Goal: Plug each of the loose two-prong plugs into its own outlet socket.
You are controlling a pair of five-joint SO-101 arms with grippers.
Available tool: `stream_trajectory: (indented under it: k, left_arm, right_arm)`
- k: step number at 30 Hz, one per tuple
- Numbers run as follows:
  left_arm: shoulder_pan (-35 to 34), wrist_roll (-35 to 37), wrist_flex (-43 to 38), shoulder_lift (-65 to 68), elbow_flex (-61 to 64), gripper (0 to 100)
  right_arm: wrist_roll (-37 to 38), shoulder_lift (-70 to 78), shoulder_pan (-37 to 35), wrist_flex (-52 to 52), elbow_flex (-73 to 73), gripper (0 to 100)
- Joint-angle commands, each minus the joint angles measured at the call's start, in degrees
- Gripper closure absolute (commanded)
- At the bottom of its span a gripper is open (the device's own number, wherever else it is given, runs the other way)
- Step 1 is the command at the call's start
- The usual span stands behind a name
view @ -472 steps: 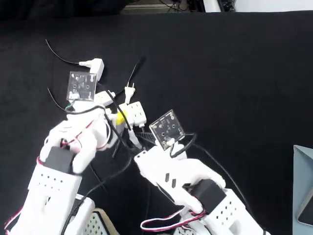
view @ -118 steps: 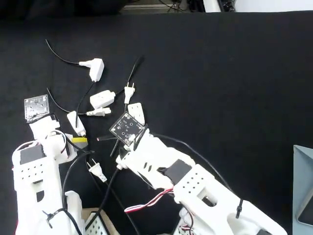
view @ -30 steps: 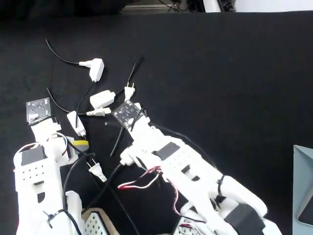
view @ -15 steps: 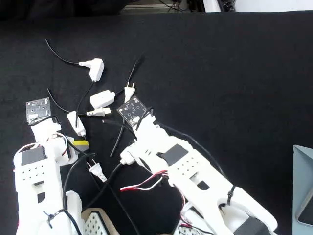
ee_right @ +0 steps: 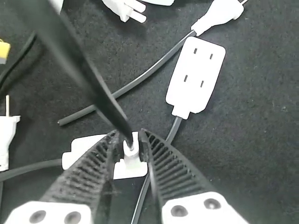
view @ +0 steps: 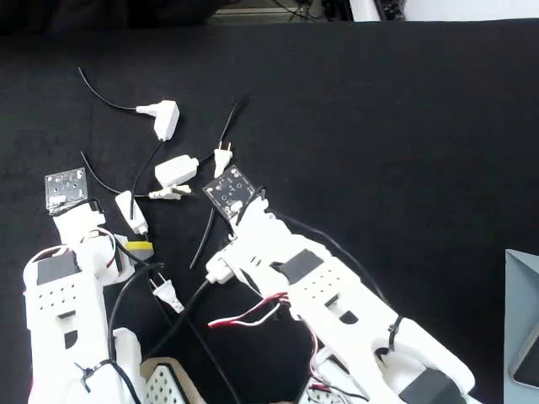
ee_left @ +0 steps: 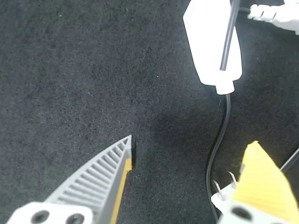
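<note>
Right pincer point(ee_right: 128, 137): nearly shut, its two ribbed grey fingers point(ee_right: 161, 161) clamped from either side on a small white plug.
Held plug point(ee_right: 131, 150): gripped at the neck, where its black cable point(ee_right: 79, 65) leaves and rises towards the camera. It is near the outlet block's narrow end and apart from the slots.
Outlet block point(ee_right: 196, 77): white, lying flat on the black counter point(view: 404, 126). Two pairs of slots face up, and a dark lead point(ee_right: 174, 128) runs from its narrow end just beside the right pincer.
Left pincer point(ee_left: 191, 144): wide open and gripping nothing. The grey ribbed finger point(ee_left: 105, 175) and the yellow finger point(ee_left: 259, 179) are well apart, with bare counter between them.
Prongs point(ee_left: 218, 187): two metal pins on a white body, just beside the yellow finger. Whether they touch it cannot be told.
Oblong plug point(ee_left: 212, 42): white, on the counter ahead of the left pincer, with a black wire crossing its top.
Other loose plugs, high view: an angled plug point(view: 166, 118) is farthest from the arms. A white connector point(view: 175, 170) and a small two-prong plug point(view: 222, 156) lie near the right arm's marker card point(view: 229, 189). A low plug point(view: 167, 292) lies between the two arms.
Grey bin point(view: 522, 320): at the counter's far right edge; its contents cannot be told.
</note>
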Motion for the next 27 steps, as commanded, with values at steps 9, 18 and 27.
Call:
stream_trajectory:
  k: [9, 18, 27]
  left_arm:
    - [3.74, 0.0, 0.62, -0.88, -2.86, 64]
    - [21.67, -0.09, 7.12, -0.88, -7.78, 64]
    - [37.23, -0.09, 5.8, -0.18, -9.45, 64]
  right_arm:
    - [0.0, -11.91, 0.53, 19.08, -7.43, 83.0]
    - [0.0, -35.21, 2.46, 32.0, -5.93, 92.9]
    - [0.0, -49.36, 18.02, 23.12, 4.26, 93.5]
